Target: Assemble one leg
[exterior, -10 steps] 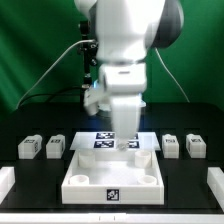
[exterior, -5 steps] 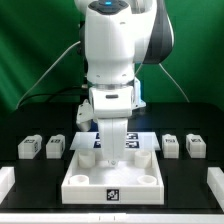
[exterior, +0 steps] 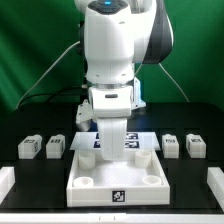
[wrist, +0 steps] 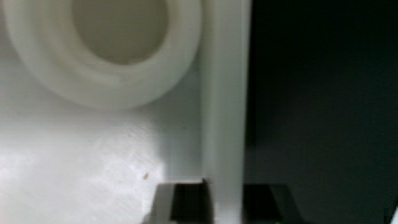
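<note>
Four legs, small white tagged blocks, lie on the dark table: two at the exterior view's left [exterior: 28,148] [exterior: 56,146] and two at its right [exterior: 170,146] [exterior: 195,146]. The large white tray-like piece [exterior: 88,183] lies in the middle front. My gripper [exterior: 112,150] points down at the tray's back rim. In the wrist view the rim wall [wrist: 222,110] runs between my two dark fingertips [wrist: 183,203], which sit against it on both sides, the gripper [wrist: 222,202] shut on it. A round socket [wrist: 107,40] of the tray shows beside the wall.
The marker board [exterior: 135,141] lies flat behind the tray, partly hidden by my arm. White raised pieces sit at the front corners [exterior: 5,178] [exterior: 216,178]. Cables hang behind the arm at the back.
The arm has swung toward the exterior view's left and come lower onto the tray's back rim. The tray has shifted slightly toward the right. The legs have not moved.
</note>
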`<state>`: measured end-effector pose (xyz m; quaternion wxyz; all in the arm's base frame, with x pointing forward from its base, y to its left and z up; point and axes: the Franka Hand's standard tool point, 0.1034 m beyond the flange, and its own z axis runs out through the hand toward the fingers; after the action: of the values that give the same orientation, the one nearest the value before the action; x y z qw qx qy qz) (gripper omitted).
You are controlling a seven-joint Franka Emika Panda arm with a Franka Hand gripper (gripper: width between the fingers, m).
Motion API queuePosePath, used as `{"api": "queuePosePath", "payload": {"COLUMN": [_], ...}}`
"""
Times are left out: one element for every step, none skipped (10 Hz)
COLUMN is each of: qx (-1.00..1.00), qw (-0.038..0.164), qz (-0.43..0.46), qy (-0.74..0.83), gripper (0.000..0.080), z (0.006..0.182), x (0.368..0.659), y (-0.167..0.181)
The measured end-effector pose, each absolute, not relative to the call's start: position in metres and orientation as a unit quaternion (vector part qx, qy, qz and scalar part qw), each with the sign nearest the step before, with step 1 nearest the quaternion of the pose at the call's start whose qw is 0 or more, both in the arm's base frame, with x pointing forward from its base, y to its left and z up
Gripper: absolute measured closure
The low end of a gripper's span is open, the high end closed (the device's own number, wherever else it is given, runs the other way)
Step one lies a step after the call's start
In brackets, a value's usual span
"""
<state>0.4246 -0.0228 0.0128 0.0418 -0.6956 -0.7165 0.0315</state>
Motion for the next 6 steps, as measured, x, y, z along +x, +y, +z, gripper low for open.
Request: {"api": "queuePosePath", "payload": {"qx": [-0.696,-0.696,-0.696,-0.696,-0.696,-0.696], "qw": [0.041,0.041,0.041,0.041,0.041,0.041], "qz": [0.031,0.031,0.031,0.031,0.031,0.031], "qy": [-0.716,-0.716,-0.716,-0.716,-0.716,-0.716], "gripper": [0.0732,0.0732,0.0732,0.0732,0.0732,0.0732], "z": [0.0129,0.013,0.013,0.013,0.013,0.013], "x": [0.4248,0.425,0.4251,0.4251,0.4251,0.4251], "y": [-0.0229,-0.0229,-0.0229,-0.0229,-0.0229,-0.023]}}
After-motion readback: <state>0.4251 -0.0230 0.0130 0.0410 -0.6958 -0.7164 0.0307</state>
